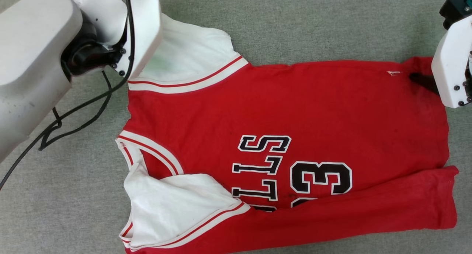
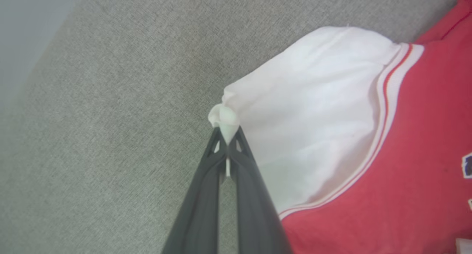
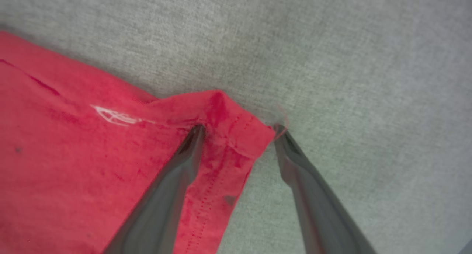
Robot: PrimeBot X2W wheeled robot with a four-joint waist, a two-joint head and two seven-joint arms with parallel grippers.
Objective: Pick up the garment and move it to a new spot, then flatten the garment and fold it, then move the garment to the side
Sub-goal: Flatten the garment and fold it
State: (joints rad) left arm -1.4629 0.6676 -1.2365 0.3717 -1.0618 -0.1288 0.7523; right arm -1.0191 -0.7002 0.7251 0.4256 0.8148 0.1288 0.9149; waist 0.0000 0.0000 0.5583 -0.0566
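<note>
The garment (image 1: 280,110) lies spread on a grey cloth surface, red with black "23" and letters, its near long edge folded over the lettering. The far white sleeve (image 2: 324,106) is pinched at its outer edge by my left gripper (image 2: 228,134), which is shut on it; in the head view the left wrist hides that grip. At the garment's red hem corner (image 3: 225,110) my right gripper (image 3: 239,130) stands open. One finger rests on the red cloth and the other on the grey surface just past the corner. One of its dark fingers (image 1: 424,82) shows in the head view.
A black cable (image 1: 73,114) loops from my left arm (image 1: 33,62) over the grey surface (image 1: 313,25) left of the garment. The near white sleeve (image 1: 173,206) is tucked inward over the body. A paler strip (image 2: 22,25) borders the surface in the left wrist view.
</note>
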